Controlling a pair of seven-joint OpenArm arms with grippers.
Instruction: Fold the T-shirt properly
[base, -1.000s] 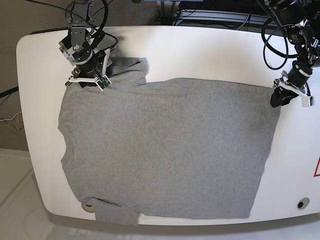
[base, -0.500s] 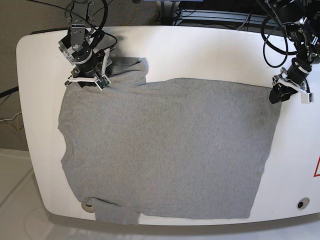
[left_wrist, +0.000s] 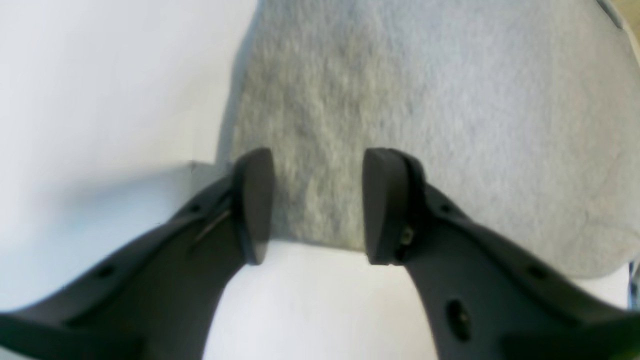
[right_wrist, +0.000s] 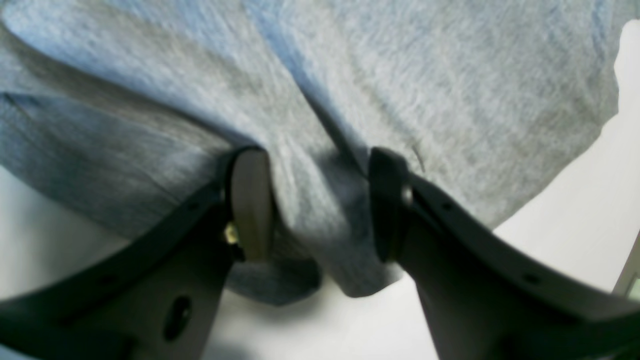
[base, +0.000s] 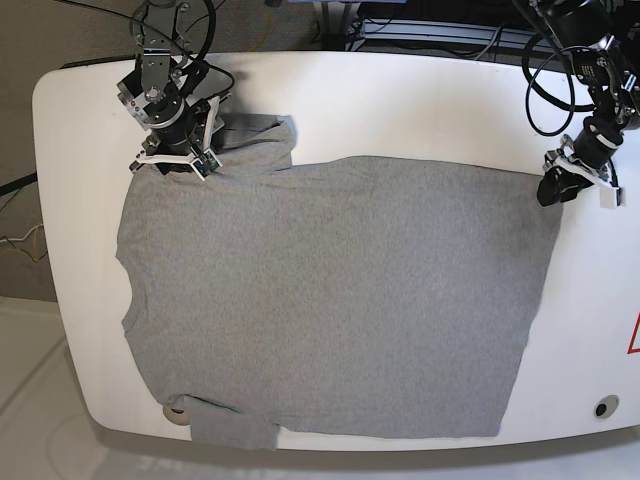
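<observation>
The grey T-shirt (base: 330, 300) lies spread flat on the white table (base: 400, 100), plain side up, collar toward the left. My right gripper (base: 178, 165) is at its far left shoulder by the bunched sleeve (base: 262, 138). In the right wrist view this gripper (right_wrist: 316, 160) is open, with a raised fold of T-shirt (right_wrist: 400, 75) between its fingers. My left gripper (base: 555, 188) stands at the far right hem corner. Seen from the left wrist, it (left_wrist: 320, 160) is open and straddles the flat edge of the T-shirt (left_wrist: 400, 75).
The near sleeve (base: 235, 430) hangs over the table's front edge. A round hole (base: 601, 407) and a red marking (base: 634, 335) sit at the table's right side. Cables (base: 545, 90) loop behind the left arm.
My left gripper has shifted a little toward the back of the table at the hem corner. The right gripper and the T-shirt have barely moved.
</observation>
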